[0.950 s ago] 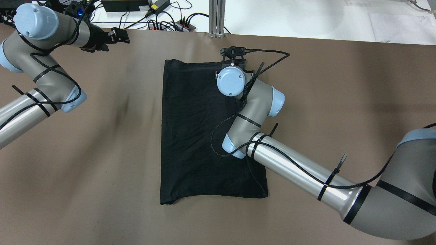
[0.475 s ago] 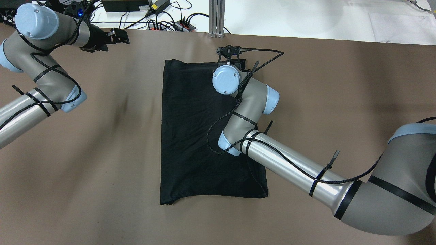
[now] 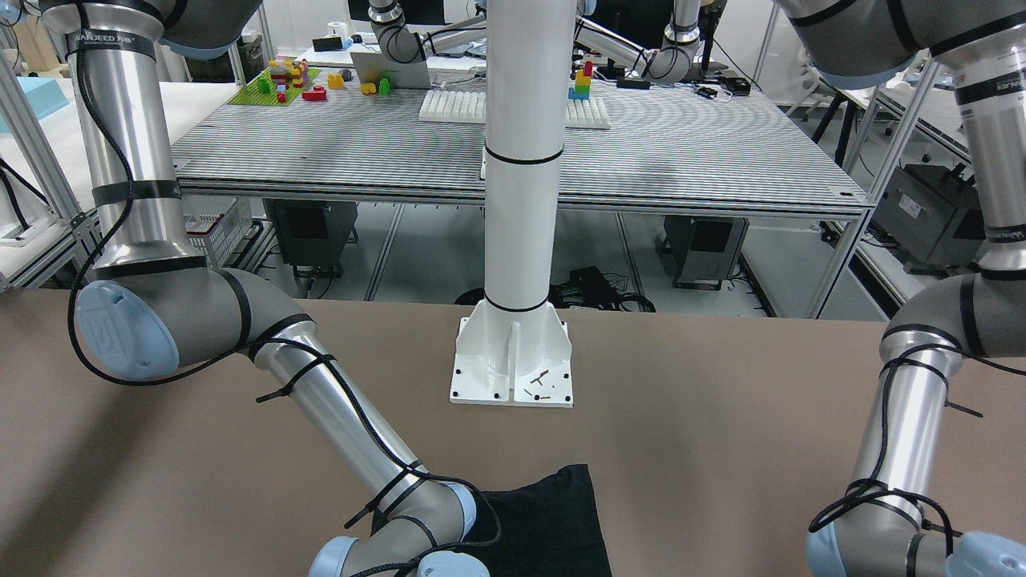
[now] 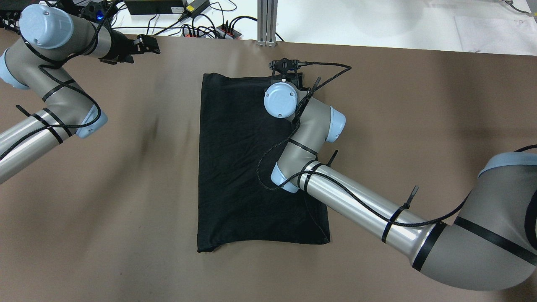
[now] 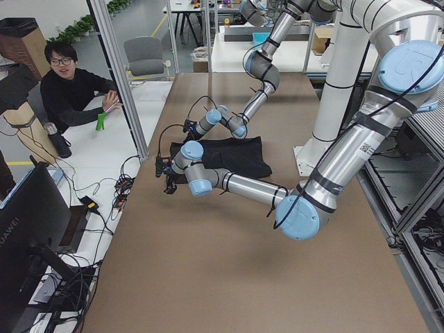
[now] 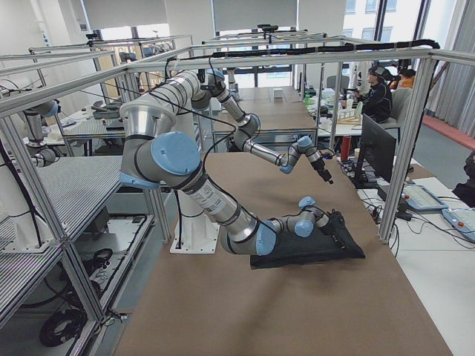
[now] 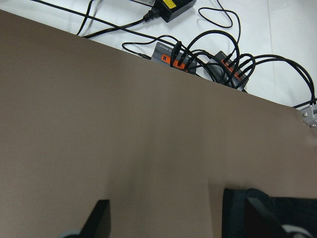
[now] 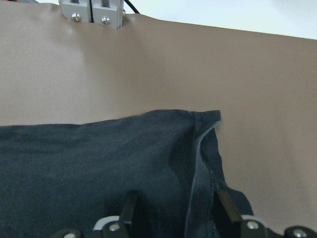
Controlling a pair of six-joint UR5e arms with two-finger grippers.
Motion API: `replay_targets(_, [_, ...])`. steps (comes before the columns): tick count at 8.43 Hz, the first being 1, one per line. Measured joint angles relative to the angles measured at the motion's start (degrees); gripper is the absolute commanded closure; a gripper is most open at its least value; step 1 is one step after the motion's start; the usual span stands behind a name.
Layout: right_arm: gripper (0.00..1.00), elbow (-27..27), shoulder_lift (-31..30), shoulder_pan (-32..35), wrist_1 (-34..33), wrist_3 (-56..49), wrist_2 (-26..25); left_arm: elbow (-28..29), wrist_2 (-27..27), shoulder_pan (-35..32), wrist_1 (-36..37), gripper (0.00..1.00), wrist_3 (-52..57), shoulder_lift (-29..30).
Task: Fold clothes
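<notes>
Jaws of left gripper [image 4: 152, 45]: spread wide, nothing between them.
Jaws of right gripper [image 8: 174, 196]: moderately parted, straddling a seam fold; contact unclear.
T-shirt [image 4: 239, 167]: black, folded into 1 long rectangle, flat mid-table [image 4: 126, 188].
Left gripper place: 10 o'clock of the T-shirt, apart from it.
Right gripper place: over the T-shirt's 1 o'clock corner.

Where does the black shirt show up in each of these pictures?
Front-facing: shirt at the bottom edge, centre.
Overhead: middle of the picture.
Left side: centre.
Right side: lower right of centre.
Left wrist: dark cloth in the bottom right corner.
Right wrist: fills the lower half.
Shared landmark: the brown table under it.
</notes>
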State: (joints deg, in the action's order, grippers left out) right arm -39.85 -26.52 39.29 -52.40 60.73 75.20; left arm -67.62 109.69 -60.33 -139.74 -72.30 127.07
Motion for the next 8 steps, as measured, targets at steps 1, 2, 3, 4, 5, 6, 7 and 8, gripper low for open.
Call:
replay_targets(1, [0.46, 0.0, -0.1, 0.0, 0.0, 0.0, 0.1, 0.0, 0.0, 0.0, 0.0, 0.05, 0.0, 0.1])
replay_targets(2, [0.5, 0.0, -0.1, 0.1, 0.0, -0.1, 0.3, 0.0, 0.0, 0.0, 0.1, 0.05, -0.1, 0.3])
replay_targets(3, [0.54, 0.0, -0.1, 0.1, 0.0, -0.2, 0.4, 0.0, 0.0, 0.0, 0.1, 0.05, -0.1, 0.5])
replay_targets(4, [0.59, 0.0, -0.2, 0.2, 0.1, -0.2, 0.4, 0.0, 0.0, 0.0, 0.1, 0.05, -0.1, 0.6])
replay_targets(5, [0.69, 0.0, -0.5, 0.2, 0.1, -0.3, 0.5, 0.0, -0.1, 0.0, 0.1, 0.05, -0.2, 0.8])
replay_targets(6, [0.82, -0.3, -0.9, 0.3, 0.1, -0.5, 0.5, 0.0, 0.0, 0.0, 0.1, 0.05, -0.2, 1.0])
replay_targets(7, [0.91, -0.8, -1.4, 0.4, 0.2, -0.7, 0.6, 0.0, -0.1, 0.0, 0.1, 0.05, -0.2, 1.2])
replay_targets(8, [0.97, -1.6, -1.7, 0.9, 0.2, -1.0, 1.6, 0.0, -0.1, 0.0, 0.2, 0.05, -0.2, 1.4])
